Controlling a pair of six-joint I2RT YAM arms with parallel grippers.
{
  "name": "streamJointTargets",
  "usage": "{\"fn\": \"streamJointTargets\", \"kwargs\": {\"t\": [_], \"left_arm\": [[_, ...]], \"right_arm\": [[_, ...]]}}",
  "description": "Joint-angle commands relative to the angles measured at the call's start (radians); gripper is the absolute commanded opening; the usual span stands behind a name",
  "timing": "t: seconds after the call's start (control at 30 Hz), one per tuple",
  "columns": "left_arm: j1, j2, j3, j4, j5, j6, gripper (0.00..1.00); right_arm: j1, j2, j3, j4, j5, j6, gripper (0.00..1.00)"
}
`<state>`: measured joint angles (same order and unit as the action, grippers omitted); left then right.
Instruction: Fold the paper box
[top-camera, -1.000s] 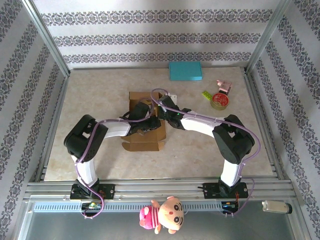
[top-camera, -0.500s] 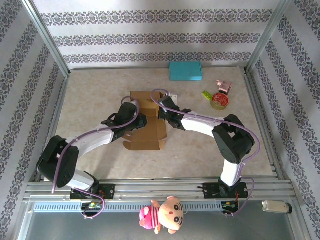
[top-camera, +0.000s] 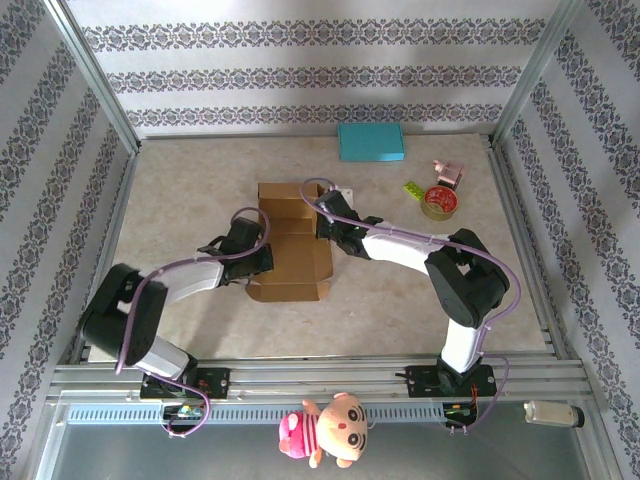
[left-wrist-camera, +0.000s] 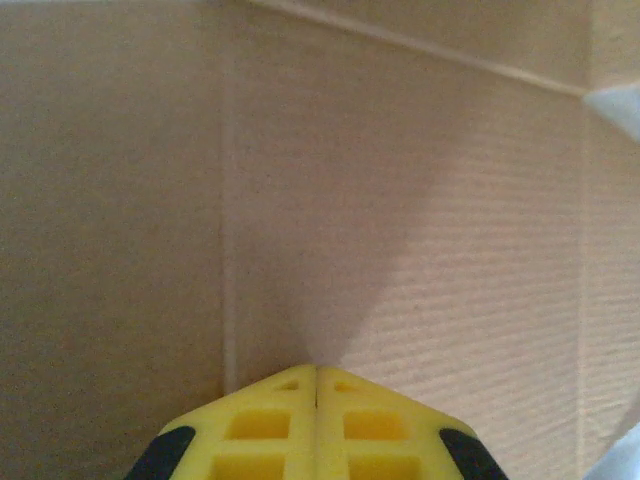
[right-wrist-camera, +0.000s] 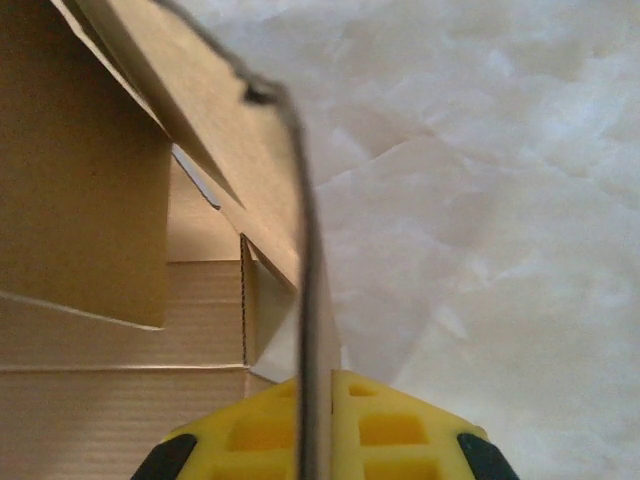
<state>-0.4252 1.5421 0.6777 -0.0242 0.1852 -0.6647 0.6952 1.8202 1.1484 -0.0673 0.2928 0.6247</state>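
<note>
Paper box (top-camera: 290, 240) mid-table, between both grippers. Left gripper (left-wrist-camera: 316, 385): fingers pressed together, holding nothing, tips against cardboard at the box's left side. Right gripper (right-wrist-camera: 315, 385) pinches a thin flap edge on the box's right side. Teal pad (top-camera: 371, 142) and tape roll (top-camera: 439, 202) toward the back, right of centre.

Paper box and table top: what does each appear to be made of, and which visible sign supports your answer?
Paper box: brown corrugated cardboard with a matte finish. The left wrist view shows fine parallel ribbing and pressed crease lines.
Table top: pale, with cloudy, marble-like veining. Its look does not settle whether it is real stone or a printed laminate.
</note>
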Motion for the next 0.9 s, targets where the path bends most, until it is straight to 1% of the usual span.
{"fn": "streamJointTargets", "kwargs": {"t": [0.0,0.07,0.23,0.33,0.4,0.43,0.47,0.53,0.63,0.67,0.73,0.83,0.87], "left_arm": [[0.000,0.043,-0.050,0.177,0.141,-0.048,0.02],[-0.002,0.073,-0.053,0.213,0.168,-0.062,0.01],[-0.012,0.114,-0.065,0.304,0.201,-0.097,0.00],[-0.014,0.115,-0.067,0.329,0.203,-0.106,0.00],[-0.014,0.110,-0.065,0.326,0.199,-0.100,0.00],[-0.015,0.109,-0.062,0.319,0.195,-0.093,0.00],[-0.014,0.103,-0.059,0.308,0.190,-0.087,0.00],[-0.014,0.084,-0.055,0.289,0.181,-0.071,0.01],[-0.014,0.030,-0.056,0.254,0.157,-0.052,0.05],[-0.015,0.007,-0.057,0.242,0.146,-0.048,0.07],[-0.015,-0.052,-0.065,0.222,0.120,-0.038,0.12],[-0.014,-0.136,-0.067,0.179,0.092,-0.027,0.15],[-0.014,-0.162,-0.067,0.167,0.084,-0.024,0.16]], "right_arm": [[0.014,-0.012,0.047,-0.063,-0.029,0.084,0.02],[0.025,-0.001,0.065,-0.077,-0.017,0.125,0.02],[0.061,0.044,0.102,-0.084,0.068,0.260,0.04],[0.073,0.079,0.103,-0.013,0.095,0.327,0.10],[0.077,0.106,0.094,0.060,0.094,0.354,0.17],[0.076,0.115,0.086,0.098,0.091,0.351,0.19],[0.077,0.125,0.079,0.138,0.082,0.334,0.21],[0.077,0.134,0.060,0.256,0.012,0.237,0.28],[0.079,0.105,0.012,0.341,-0.076,0.127,0.34],[0.079,0.090,-0.004,0.356,-0.102,0.092,0.36],[0.078,0.040,-0.039,0.350,-0.132,0.040,0.44],[0.077,-0.035,-0.079,0.327,-0.184,-0.015,0.57],[0.077,-0.057,-0.086,0.315,-0.196,-0.032,0.60]]}}
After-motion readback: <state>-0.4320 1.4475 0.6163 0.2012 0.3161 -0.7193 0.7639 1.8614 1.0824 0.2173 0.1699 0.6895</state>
